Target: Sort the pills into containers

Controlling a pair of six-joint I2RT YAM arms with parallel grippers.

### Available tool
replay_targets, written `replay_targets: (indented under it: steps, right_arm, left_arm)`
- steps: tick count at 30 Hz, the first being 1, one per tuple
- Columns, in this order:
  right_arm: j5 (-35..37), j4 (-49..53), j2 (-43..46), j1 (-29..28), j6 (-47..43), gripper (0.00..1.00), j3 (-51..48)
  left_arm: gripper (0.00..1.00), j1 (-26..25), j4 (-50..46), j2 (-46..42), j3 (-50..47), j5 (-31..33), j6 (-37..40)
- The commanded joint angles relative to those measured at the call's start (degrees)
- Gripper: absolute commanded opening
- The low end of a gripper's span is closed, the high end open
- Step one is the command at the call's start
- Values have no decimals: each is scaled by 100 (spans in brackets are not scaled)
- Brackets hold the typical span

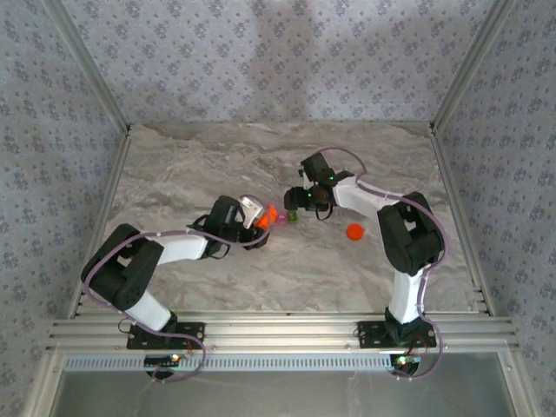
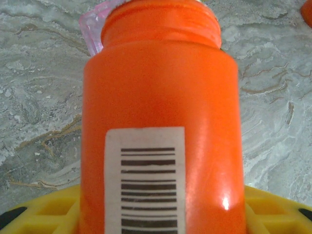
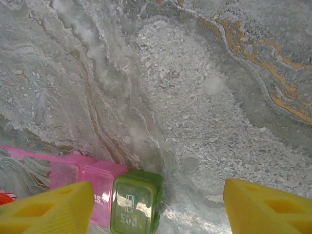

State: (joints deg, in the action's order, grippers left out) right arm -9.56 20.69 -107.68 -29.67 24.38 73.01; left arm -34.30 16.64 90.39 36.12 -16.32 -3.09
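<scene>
Both arms are bolted at the near edge of the marble table (image 1: 217,156), the left arm reaching right and the right arm reaching left toward the middle.

1. Cap (image 1: 354,231): round and orange, it lies on the table right of centre. It is apart from both grippers and nearer than the containers.

2. Left gripper (image 1: 257,215): it is clamped on the bottle (image 2: 161,97). In the left wrist view the yellow pads (image 2: 48,207) bear on both sides of the bottle's lower body.

3. Bottle: orange and cylindrical, with a white barcode label. It has no cap on, and its threaded neck is exposed. The open neck points right, toward the containers.

4. Containers: a joined pair at the table's centre.
   - The pink compartment (image 3: 100,187) is on the left, just beyond the bottle's mouth. Whether the two touch cannot be told.
   - A flat, clear pink flap lies on the table beside this compartment.
   - The green compartment (image 3: 134,204) adjoins the pink one on the right. Its lid is down and marked SUN.

5. Right gripper (image 1: 298,207): it sits just beyond the containers, pointing down over them, with its jaws spread wide. In the right wrist view one yellow fingertip (image 3: 46,209) is over the pink compartment and the other is well off to the side. The green compartment lies between them with neither finger pressing on it.
</scene>
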Motion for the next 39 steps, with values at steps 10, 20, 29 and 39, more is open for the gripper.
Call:
replay_targets:
  steps: [10,20,29,39]
  right_arm:
    - [-125,-128,-60,-56,2,71,-235]
    - [-212,-187,-91,-54,22,66,-270]
    - [-291,-225,-161,-61,49,61,-235]
    - [-332,-256,-218,-77,49,60,-244]
  left_arm:
    - [0,-44,-854,89,439,-100,52]
    - [0,-41,-1350,120,696,-92,119]
    - [0,-42,-1892,210,1020,-51,248]
    - [0,-42,-2041,348,1103,27,229]
